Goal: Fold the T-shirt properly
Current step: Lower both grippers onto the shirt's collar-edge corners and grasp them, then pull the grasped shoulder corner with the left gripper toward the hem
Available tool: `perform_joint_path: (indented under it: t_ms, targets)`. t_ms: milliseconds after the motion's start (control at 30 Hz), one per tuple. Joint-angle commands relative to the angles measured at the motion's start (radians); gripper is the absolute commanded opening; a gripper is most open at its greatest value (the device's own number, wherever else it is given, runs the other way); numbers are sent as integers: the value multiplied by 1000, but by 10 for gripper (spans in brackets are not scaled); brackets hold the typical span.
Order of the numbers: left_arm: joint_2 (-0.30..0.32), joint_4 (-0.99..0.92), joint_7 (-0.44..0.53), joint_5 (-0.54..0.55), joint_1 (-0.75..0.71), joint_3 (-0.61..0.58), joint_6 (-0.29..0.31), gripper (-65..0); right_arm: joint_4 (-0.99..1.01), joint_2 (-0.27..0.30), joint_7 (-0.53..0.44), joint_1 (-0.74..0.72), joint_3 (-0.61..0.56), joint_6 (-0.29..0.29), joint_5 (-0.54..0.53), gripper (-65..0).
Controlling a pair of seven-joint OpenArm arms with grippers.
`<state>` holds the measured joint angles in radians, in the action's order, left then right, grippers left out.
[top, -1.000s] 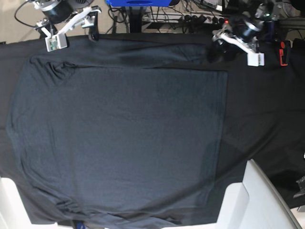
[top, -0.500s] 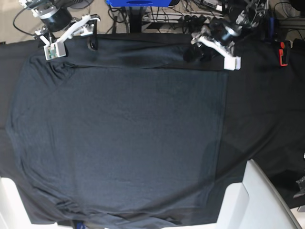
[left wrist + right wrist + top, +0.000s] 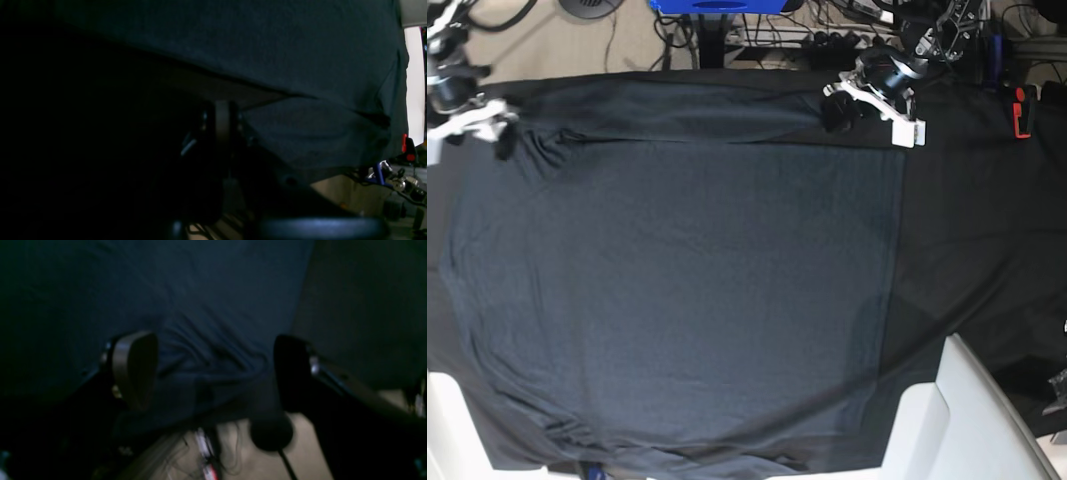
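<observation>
The dark charcoal T-shirt (image 3: pixel 677 280) lies spread flat over most of the table, with a straight folded edge on the right. My left gripper (image 3: pixel 835 115) sits at the shirt's far right edge. In the left wrist view its fingers (image 3: pixel 222 121) are pressed together right at a fold of the T-shirt (image 3: pixel 300 50), pinching the cloth. My right gripper (image 3: pixel 504 140) hovers at the shirt's wrinkled far left corner. Seen from the right wrist, that gripper (image 3: pixel 213 373) is open, and its two fingers straddle bunched folds of the T-shirt (image 3: pixel 206 323).
The black tablecloth (image 3: pixel 987 220) shows beyond the shirt on the right. White furniture (image 3: pixel 967 420) juts in at the front right, and more white (image 3: pixel 445 420) at the front left. A red clamp (image 3: pixel 1022 110) sits at the far right edge. Cables and a blue stand (image 3: pixel 717 5) lie behind the table.
The right arm swung left and forward, to above the shirt's far left corner. The left gripper moved left onto the shirt's far edge and closed its fingers.
</observation>
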<state>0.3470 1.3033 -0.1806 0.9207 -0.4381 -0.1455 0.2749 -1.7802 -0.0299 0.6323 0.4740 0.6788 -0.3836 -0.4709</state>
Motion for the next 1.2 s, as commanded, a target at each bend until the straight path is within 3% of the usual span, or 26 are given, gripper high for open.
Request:
perform_joint_path:
  t_ms: [0,200,467,567,833,1033,1167]
  targets:
    - [7,14,-20,-7,-12,2,-10,-650,24,22,13,-21,37,5,-13,-149]
    - [16,85,-21,-10,-49,5,-10,-650,216,68,53,-102,120,-91,-13,-150]
    - [17,131,-21,-10,-71,5,-13,-650,426,153,44,-188,120,-107,-13,-150]
    - [21,131,-21,-10,-71,5,-13,-650,468,181,48,-228,124,-142,-13,-150]
    - [33,131,-21,-10,-72,5,-15,-650,586,223,50,-284,118,-159,-13,-152]
    - [33,131,-21,-10,-72,5,-15,-650,632,227,47,-314,115,-160,-13,-281]
    - [33,131,-21,-10,-72,5,-15,-650,633,233,51,-326,115,-160,-13,-291]
